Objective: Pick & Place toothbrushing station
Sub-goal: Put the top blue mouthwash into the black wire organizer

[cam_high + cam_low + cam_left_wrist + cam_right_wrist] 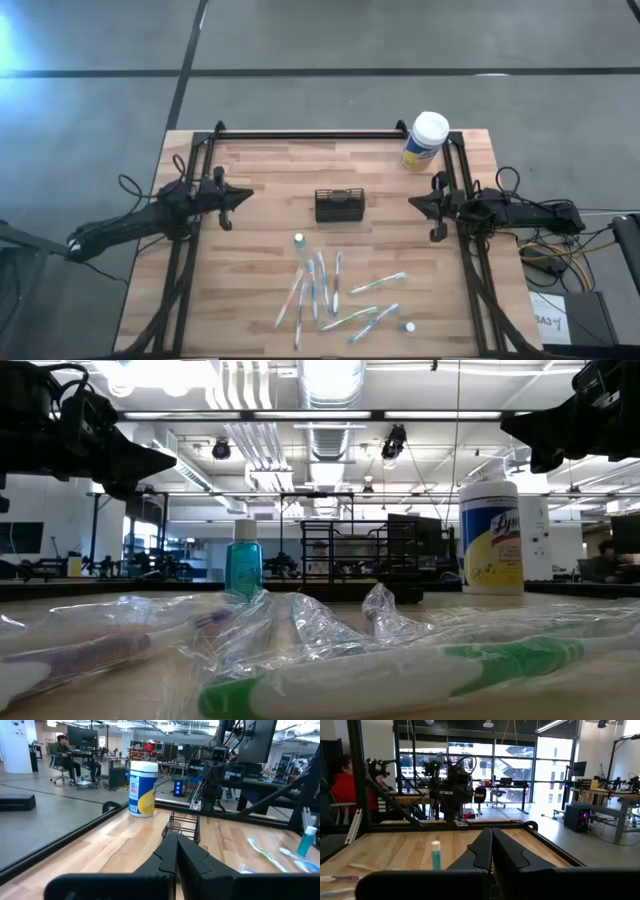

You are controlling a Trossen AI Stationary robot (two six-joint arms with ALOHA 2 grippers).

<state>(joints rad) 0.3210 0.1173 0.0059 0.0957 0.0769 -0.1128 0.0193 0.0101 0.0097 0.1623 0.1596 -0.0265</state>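
Observation:
The toothbrushing station (339,205), a small black boxy holder with mesh sides, stands on its base at the table's middle; it also shows in the low view (358,560) and the left wrist view (183,825). My left gripper (248,196) is shut and empty, raised left of the holder. My right gripper (412,204) is shut and empty, raised right of it. Their own fingers show shut in the left wrist view (176,851) and the right wrist view (491,846).
A white-capped, yellow-labelled canister (426,140) stands at the far right corner. Several wrapped toothbrushes (330,290) lie on the near half, with a small blue bottle (298,241) and a small cap (409,327). Black frame rails (310,135) run along the far and side edges.

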